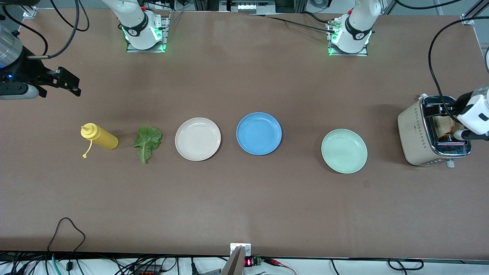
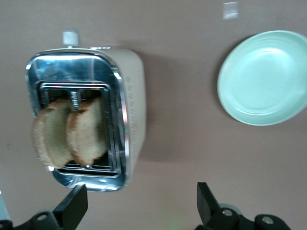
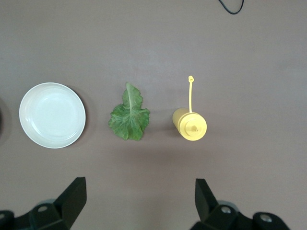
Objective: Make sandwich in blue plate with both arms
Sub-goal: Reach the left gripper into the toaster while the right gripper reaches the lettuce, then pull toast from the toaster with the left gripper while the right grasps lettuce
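Row across brown table mid-line: yellow squeeze bottle (image 1: 100,138), crinkled green lettuce leaf (image 1: 147,143), cream-white round plate (image 1: 198,138), glossy bright blue plate (image 1: 259,133), pale mint-green plate (image 1: 344,151), each apart from next, bare table between. Beige-and-chrome toaster (image 1: 428,133) at left arm's end, two toasted bread slices (image 2: 69,132) upright in slots; left gripper (image 2: 139,203) over it, fingers spread. Right gripper (image 1: 68,84) spread above bare table near bottle. Wide bare strip nearer front camera.

Toaster (image 1: 420,133) partly hidden by left arm, left claw (image 2: 142,203) cut off by edge
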